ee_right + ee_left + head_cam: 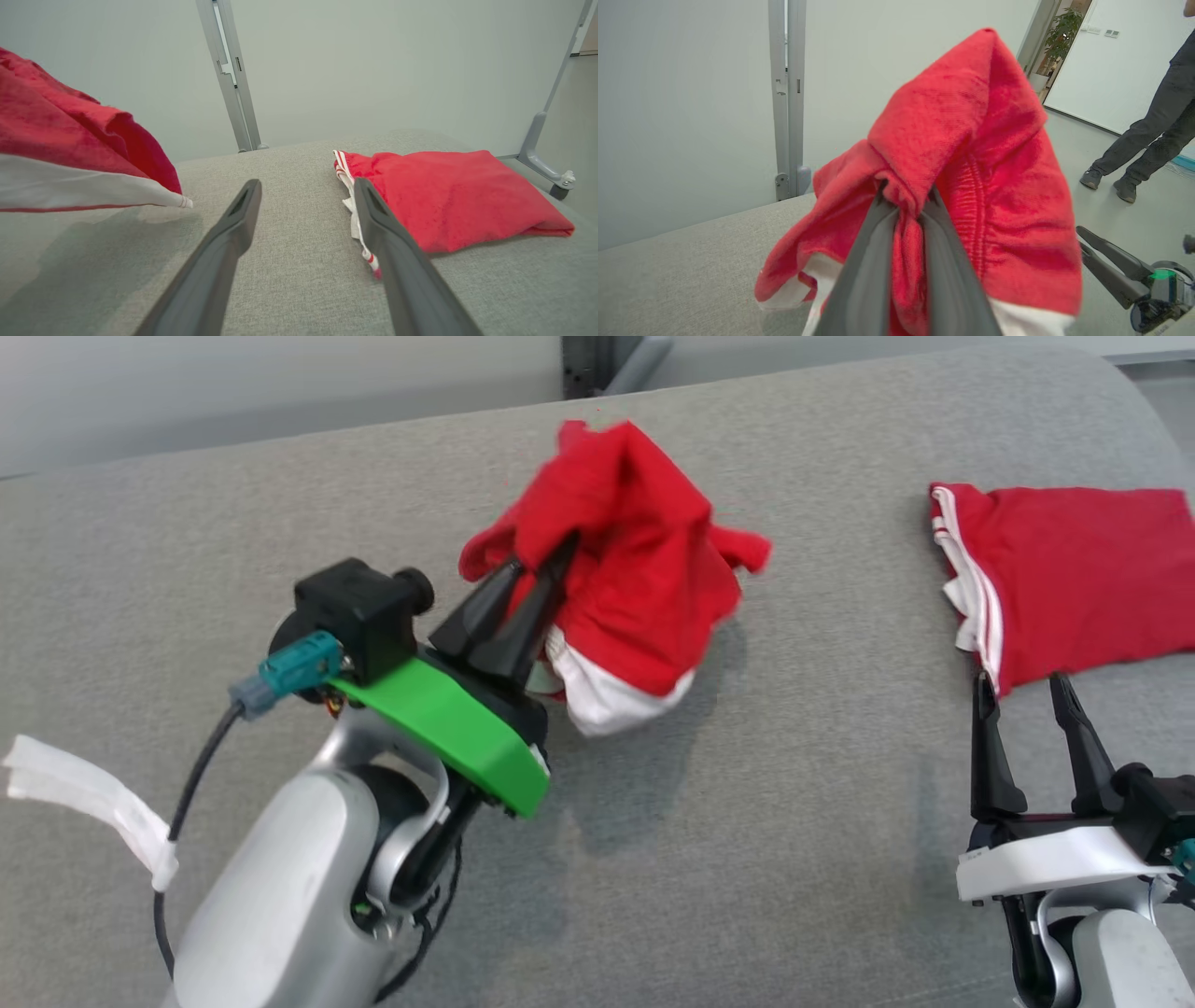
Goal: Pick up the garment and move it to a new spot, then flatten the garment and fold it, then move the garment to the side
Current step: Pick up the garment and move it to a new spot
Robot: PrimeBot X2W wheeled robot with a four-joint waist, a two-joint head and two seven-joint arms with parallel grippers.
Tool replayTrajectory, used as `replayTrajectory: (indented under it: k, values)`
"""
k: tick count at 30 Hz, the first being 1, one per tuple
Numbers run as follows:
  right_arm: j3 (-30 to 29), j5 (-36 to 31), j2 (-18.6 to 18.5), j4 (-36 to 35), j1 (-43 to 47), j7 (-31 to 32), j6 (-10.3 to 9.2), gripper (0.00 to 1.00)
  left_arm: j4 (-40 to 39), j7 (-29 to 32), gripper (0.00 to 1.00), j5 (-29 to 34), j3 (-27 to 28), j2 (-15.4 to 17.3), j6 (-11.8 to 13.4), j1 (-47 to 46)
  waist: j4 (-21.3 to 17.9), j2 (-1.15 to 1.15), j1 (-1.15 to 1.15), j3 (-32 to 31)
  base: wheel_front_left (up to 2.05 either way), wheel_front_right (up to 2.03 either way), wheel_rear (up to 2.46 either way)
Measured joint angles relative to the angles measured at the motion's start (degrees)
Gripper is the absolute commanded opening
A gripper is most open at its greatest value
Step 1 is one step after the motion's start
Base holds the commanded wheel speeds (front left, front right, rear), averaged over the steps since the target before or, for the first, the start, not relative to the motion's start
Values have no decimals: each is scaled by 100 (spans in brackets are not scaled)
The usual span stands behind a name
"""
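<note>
Hanging bunched from the left pincer (541,553), the red garment (644,569) with its white hem is over the left-middle of the grey tabletop (747,859). It is lifted enough that its shadow falls on the cloth beneath. In the right wrist view its white edge looks clear of the surface. The left pincer is clamped narrow on a gathered fold beside what looks like an elastic waistband, with red fabric squeezed between its two dark fingers. The right pincer (1018,679) stands wide and holds nothing. Its tips are just beside the near edge of a second red garment (1074,579), which lies folded flat at the right.

The step in hand looks like the carry to a new spot. To do it well, I would hold the grip firm and carry the hem high enough not to drag. The set-down should be on open surface well apart from the folded piece, lowered slowly so the cloth spreads rather than heaps. The free pincer could take an opposite edge for flattening.

How much cloth the grip holds is hidden inside the bunch, and front or back cannot be told. The head view is slightly blurred around the garment, and the folded piece is cut off at that view's right edge. A person's legs (1148,135) stand on the floor beyond.
</note>
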Motion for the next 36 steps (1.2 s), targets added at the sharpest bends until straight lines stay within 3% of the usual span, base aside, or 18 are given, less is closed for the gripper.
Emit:
replayTrajectory:
  k: [5, 9, 15, 23, 24, 25, 26, 30, 36]
  values:
    - [-56, 70, -1, -36, 86, -1, 0, 100, -573, 363, 0, 18, -212, 87, 213, 421, -293, 0, 0, -11, 0, 0, 0]
    - [-44, 83, 0, -44, 92, 0, 0, 100, -397, 525, 0, -21, -272, 178, 346, 745, -393, 0, 0, 62, 0, 0, 0]
    - [34, 123, 0, -22, 34, -1, 0, 100, 1053, 312, 0, 66, -412, 125, 263, 781, -424, 0, 0, 207, 0, 0, 0]
    - [67, 89, 2, 67, -8, -1, 0, 100, 2998, -516, 0, 366, -581, -297, 116, 361, -408, 0, 0, 174, 0, 0, 0]
    - [57, 69, 3, 79, -4, 0, 0, 100, 3119, -631, 21, 363, -580, -349, 115, 338, -404, 0, 0, 153, 0, 0, 0]
    - [37, 66, 4, 90, 8, -1, 0, 100, 3230, -764, 48, 387, -602, -388, 107, 317, -396, 0, 0, 123, 0, 0, 0]
    - [9, 59, 3, 94, 27, -1, 0, 100, 3293, -878, 100, 416, -622, -413, 91, 311, -386, 0, 0, 92, 0, 0, 0]
    - [-76, -10, 3, 97, 131, -1, 0, 100, 3345, -1341, 100, 605, -634, -401, 152, 326, -318, 0, 0, -58, 0, 0, 0]
    - [-248, -147, 4, 19, 296, -1, 0, 100, 2693, -2001, 100, 604, -353, -141, 470, 853, -144, 0, 0, -314, 0, 0, 0]
